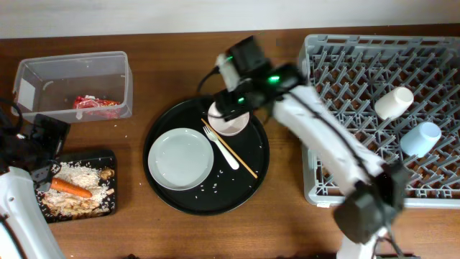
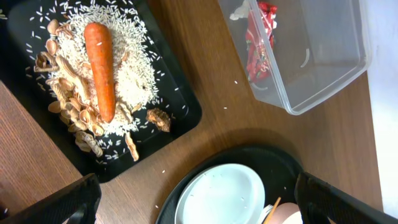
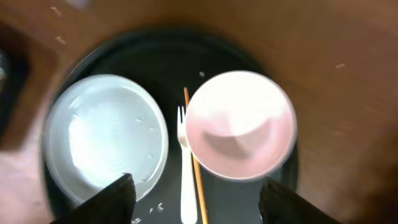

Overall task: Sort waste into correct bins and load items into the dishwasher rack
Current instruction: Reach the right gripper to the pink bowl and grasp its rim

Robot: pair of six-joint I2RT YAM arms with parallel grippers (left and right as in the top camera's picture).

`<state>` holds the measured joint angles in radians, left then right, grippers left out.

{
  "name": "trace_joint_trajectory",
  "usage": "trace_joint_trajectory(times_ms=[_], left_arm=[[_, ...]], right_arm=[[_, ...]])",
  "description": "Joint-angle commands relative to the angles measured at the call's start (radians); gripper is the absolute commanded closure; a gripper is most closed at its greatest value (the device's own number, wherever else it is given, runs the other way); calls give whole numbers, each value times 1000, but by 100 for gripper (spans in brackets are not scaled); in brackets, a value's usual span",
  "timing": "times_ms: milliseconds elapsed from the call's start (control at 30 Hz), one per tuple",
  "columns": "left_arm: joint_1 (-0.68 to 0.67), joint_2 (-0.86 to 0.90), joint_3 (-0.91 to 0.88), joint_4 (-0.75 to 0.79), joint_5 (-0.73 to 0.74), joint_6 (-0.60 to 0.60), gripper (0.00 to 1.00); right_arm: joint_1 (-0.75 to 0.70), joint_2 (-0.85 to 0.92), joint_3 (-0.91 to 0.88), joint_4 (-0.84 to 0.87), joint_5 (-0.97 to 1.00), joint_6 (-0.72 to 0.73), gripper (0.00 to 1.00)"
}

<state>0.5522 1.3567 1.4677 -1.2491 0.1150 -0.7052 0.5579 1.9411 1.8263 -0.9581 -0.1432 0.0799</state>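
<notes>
The pinkish-white bowl (image 1: 228, 122) (image 3: 241, 124) sits at the back of the round black tray (image 1: 251, 180), beside the pale grey plate (image 1: 180, 158) (image 3: 106, 134), the white fork (image 1: 224, 150) (image 3: 186, 180) and a wooden chopstick (image 1: 241, 164) (image 3: 194, 155). My right gripper (image 1: 231, 106) (image 3: 199, 200) hovers open above the bowl. My left gripper (image 1: 39, 162) (image 2: 196, 205) is open and empty near the shallow black tray (image 1: 108, 157). That tray holds rice (image 2: 134, 74), the carrot (image 1: 70, 188) (image 2: 102, 65) and a brown chunk (image 2: 159, 118). The clear tub (image 1: 72, 65) (image 2: 323, 81) holds the red wrapper (image 1: 95, 103) (image 2: 258, 43).
The grey dishwasher rack (image 1: 338, 79) fills the right side, with a white cup (image 1: 394, 102) and a light blue cup (image 1: 421, 138) lying in it. Loose rice grains (image 1: 210, 188) lie on the round tray and the table.
</notes>
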Motion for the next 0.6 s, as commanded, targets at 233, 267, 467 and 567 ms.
trace_joint_trajectory(times_ms=[233, 267, 467, 567], left_arm=[[5, -3, 0, -2, -8, -13, 1], [5, -3, 0, -2, -8, -13, 1], [5, -3, 0, -2, -8, -13, 1], [5, -3, 0, -2, -8, -13, 1]], right_arm=[[53, 269, 5, 187, 61, 146, 45], [59, 281, 5, 194, 61, 146, 45], [99, 331, 5, 249, 81, 146, 45], [103, 353, 5, 263, 137, 174, 46]])
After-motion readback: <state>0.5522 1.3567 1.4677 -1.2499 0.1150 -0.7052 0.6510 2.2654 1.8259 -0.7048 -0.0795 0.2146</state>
